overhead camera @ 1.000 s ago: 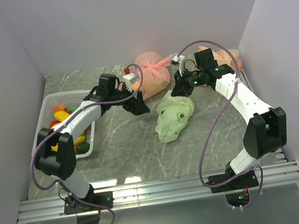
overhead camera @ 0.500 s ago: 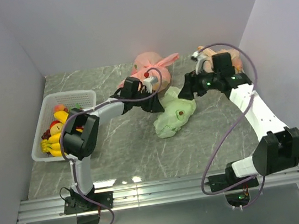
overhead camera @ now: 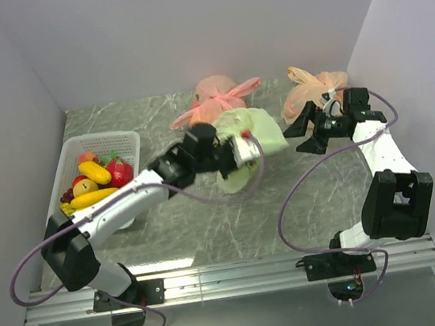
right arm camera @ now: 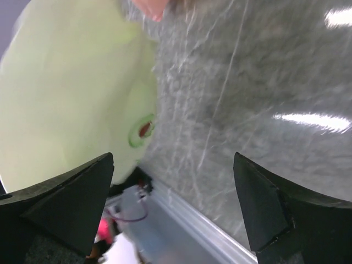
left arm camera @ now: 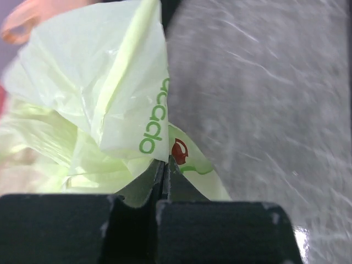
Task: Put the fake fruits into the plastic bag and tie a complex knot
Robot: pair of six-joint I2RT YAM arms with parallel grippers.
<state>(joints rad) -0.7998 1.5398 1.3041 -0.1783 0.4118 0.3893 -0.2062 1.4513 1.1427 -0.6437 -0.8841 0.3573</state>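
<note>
The pale-green plastic bag is lifted off the marble table in the middle. My left gripper is shut on its film; in the left wrist view the thin plastic bag is pinched between the closed fingertips. My right gripper stands open to the right of the bag and apart from it, with nothing between its fingers; the plastic bag fills the upper left of that view. The fake fruits lie in the white basket at the left. The knot is out of view.
A pink knotted bag lies at the back, just behind the green bag. An orange-tan knotted bag sits at the back right, close to my right gripper. Side walls close in the table left and right.
My left gripper swung right to the green bag, shut on it and raised it. My right gripper opened, let the bag go and drew back to the right.
</note>
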